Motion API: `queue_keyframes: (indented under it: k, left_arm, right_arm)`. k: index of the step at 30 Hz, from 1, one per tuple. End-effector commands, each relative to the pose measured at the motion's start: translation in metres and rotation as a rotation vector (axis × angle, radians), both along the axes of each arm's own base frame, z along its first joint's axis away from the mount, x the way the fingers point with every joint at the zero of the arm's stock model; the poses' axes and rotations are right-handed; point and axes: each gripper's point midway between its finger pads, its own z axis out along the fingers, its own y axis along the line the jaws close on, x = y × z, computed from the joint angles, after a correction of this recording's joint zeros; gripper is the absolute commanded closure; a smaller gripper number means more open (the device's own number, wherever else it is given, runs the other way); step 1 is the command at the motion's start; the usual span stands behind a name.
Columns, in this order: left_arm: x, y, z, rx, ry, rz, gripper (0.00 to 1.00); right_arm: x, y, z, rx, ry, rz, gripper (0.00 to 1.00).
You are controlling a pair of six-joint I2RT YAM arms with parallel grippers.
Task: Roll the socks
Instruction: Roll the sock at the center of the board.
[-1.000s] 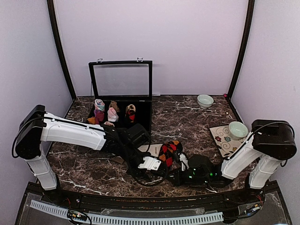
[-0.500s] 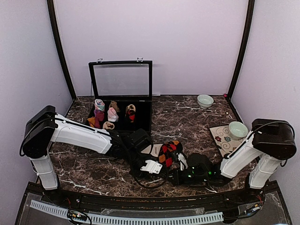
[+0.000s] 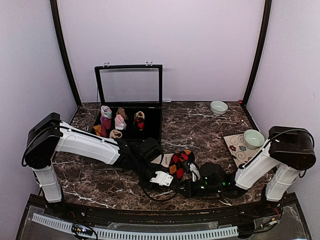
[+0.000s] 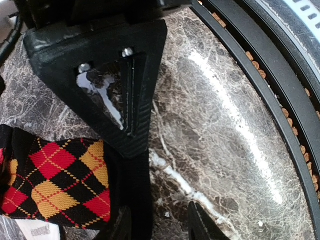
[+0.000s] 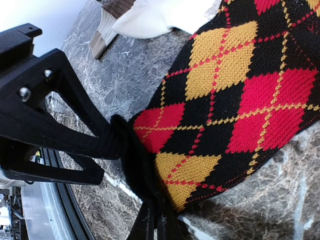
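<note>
Grip, right claw (image 5: 134, 181): clamped tight on the black edge of the argyle sock (image 5: 240, 100).
Grip, left claw (image 4: 145, 187): jaws partly apart, the sock's black edge between them; hold unclear.
Socks: argyle sock spreads outward from both claws' tips on the marble tabletop (image 4: 210, 125); cream sock (image 5: 160, 15) just past it.
Display case (image 3: 156, 122): lid raised, well beyond the left claw, rolled sock bundles (image 3: 120, 121) inside.

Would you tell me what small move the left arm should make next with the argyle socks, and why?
I would probably close the left gripper. Its jaws stand open with the dark edge of the black argyle socks apparently between them, and the right gripper is shut on that edge close by. A second pinch should let rolling start.
</note>
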Motion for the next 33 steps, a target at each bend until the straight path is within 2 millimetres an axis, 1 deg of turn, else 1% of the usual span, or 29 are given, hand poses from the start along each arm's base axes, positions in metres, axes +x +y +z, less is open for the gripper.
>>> queue_keyframes:
  k: [1,5,10,13,16,18,21,23,24,25,27,29,33]
  left_arm:
    - [-0.006,0.008,-0.013,0.056,0.023,-0.017,0.62]
    - [0.001,0.011,-0.022,0.081,0.016,-0.001,0.62]
    - [0.016,0.010,-0.027,0.090,0.026,0.042,0.64]
    - [0.017,0.011,-0.030,0.100,0.033,0.040,0.64]
    - [0.015,0.012,-0.034,0.115,0.056,0.043,0.67]
    - [0.013,0.014,-0.038,0.128,0.069,0.045,0.69]
    - [0.010,0.015,-0.041,0.136,0.095,0.049,0.71]
    - [0.008,0.016,-0.041,0.139,0.110,0.046,0.73]
    - [0.009,0.017,-0.041,0.140,0.115,0.047,0.74]
    - [0.009,0.017,-0.042,0.142,0.121,0.048,0.75]
    - [0.010,0.018,-0.043,0.153,0.141,0.056,0.80]
    - [0.009,0.018,-0.043,0.158,0.171,0.068,0.83]
    - [0.005,0.020,-0.042,0.166,0.221,0.074,0.85]
  right_arm:
    - [-0.027,-0.052,-0.066,-0.281,0.134,0.022,1.00]
    - [-0.027,-0.052,-0.066,-0.278,0.136,0.026,1.00]
    - [-0.029,-0.051,-0.066,-0.273,0.141,0.039,1.00]
    - [-0.029,-0.050,-0.065,-0.277,0.138,0.048,1.00]
    - [-0.029,-0.051,-0.065,-0.283,0.136,0.053,0.99]
    - [-0.029,-0.053,-0.064,-0.285,0.127,0.057,0.96]
    - [-0.025,-0.056,-0.056,-0.254,0.083,0.045,0.85]
    - [-0.025,-0.055,-0.048,-0.224,0.068,0.046,0.85]
    - [-0.019,-0.056,-0.045,-0.233,0.025,0.041,0.78]
    - [-0.017,-0.055,-0.043,-0.236,0.001,0.047,0.76]
    - [-0.014,-0.054,-0.038,-0.239,-0.037,0.056,0.74]
    - [-0.013,-0.056,-0.037,-0.244,-0.059,0.057,0.73]
    - [-0.014,-0.056,-0.017,-0.193,-0.152,0.062,0.72]
